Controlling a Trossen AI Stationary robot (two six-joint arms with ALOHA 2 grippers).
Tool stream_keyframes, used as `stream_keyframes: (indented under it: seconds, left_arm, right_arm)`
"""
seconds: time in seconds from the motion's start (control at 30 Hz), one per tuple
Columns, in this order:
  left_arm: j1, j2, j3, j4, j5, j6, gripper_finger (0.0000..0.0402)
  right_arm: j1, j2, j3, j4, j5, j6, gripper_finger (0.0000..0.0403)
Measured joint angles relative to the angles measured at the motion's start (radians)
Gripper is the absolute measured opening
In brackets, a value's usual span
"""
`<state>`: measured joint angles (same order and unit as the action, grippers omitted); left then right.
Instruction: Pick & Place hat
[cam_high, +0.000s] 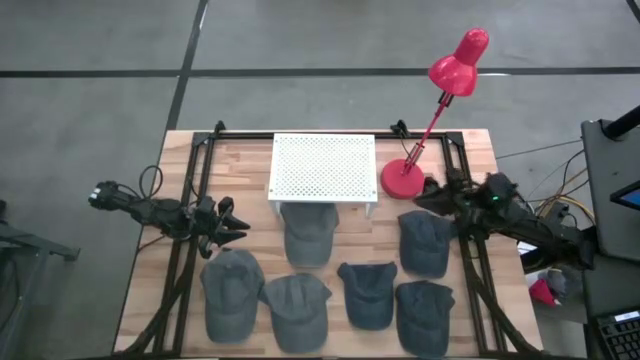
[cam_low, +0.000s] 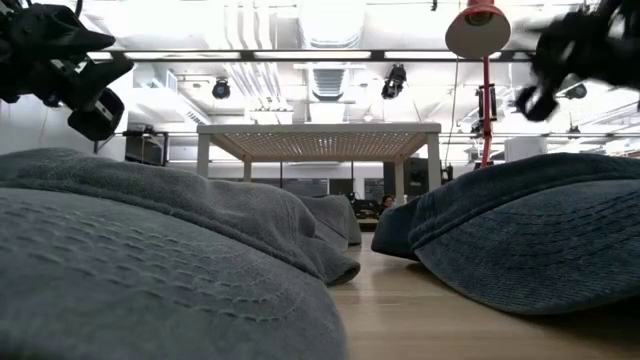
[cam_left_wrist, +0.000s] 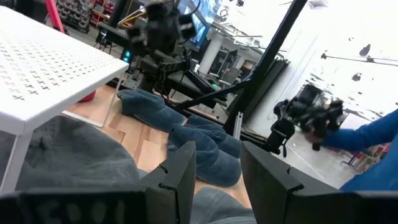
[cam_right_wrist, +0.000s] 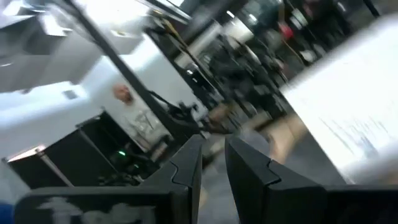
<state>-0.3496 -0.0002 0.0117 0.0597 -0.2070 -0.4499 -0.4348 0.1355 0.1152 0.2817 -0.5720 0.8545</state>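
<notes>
Several grey-blue hats lie on the wooden table (cam_high: 470, 150). One hat (cam_high: 308, 238) lies partly under the white perforated stand (cam_high: 322, 165), another (cam_high: 426, 243) lies at the right, and others (cam_high: 232, 290) (cam_high: 366, 292) sit along the near edge. My left gripper (cam_high: 238, 222) (cam_left_wrist: 217, 168) hovers at the table's left side, open, pointing level toward the hats, with nothing between its fingers. My right gripper (cam_high: 420, 198) (cam_right_wrist: 213, 155) hangs above the table's right side beside the lamp's base, its fingers a narrow gap apart and holding nothing.
A red desk lamp (cam_high: 405, 178) stands at the far right, its head (cam_high: 460, 60) reaching past the table's far edge. Black frame rails (cam_high: 190, 200) run along both sides. Bare wood (cam_high: 250, 175) shows left of the stand. A person's blue sleeve (cam_left_wrist: 367, 134) shows beyond the table.
</notes>
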Motion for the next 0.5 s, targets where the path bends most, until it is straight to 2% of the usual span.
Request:
stream_keyframes:
  seconds: [0.1, 0.17, 0.27, 0.37, 0.5]
  left_arm:
    - [0.0, 0.0, 0.0, 0.0, 0.0, 0.004, 0.0129]
    - [0.0, 0.0, 0.0, 0.0, 0.0, 0.004, 0.0129]
    - [0.0, 0.0, 0.0, 0.0, 0.0, 0.01, 0.0129]
    - [0.0, 0.0, 0.0, -0.001, 0.0, 0.041, 0.0129]
    - [0.0, 0.0, 0.0, -0.001, 0.0, 0.106, 0.0129]
  right_arm:
    - [0.012, 0.022, 0.141, -0.149, -0.001, -0.088, 0.0068]
    - [0.013, 0.055, 0.262, -0.367, 0.014, -0.174, 0.0068]
    - [0.014, 0.136, 0.451, -0.782, 0.137, -0.28, 0.0068]
    - [0.013, 0.243, 0.607, -1.151, 0.285, -0.314, 0.0068]
    - [0.013, 0.378, 0.737, -1.449, 0.364, -0.332, 0.0068]
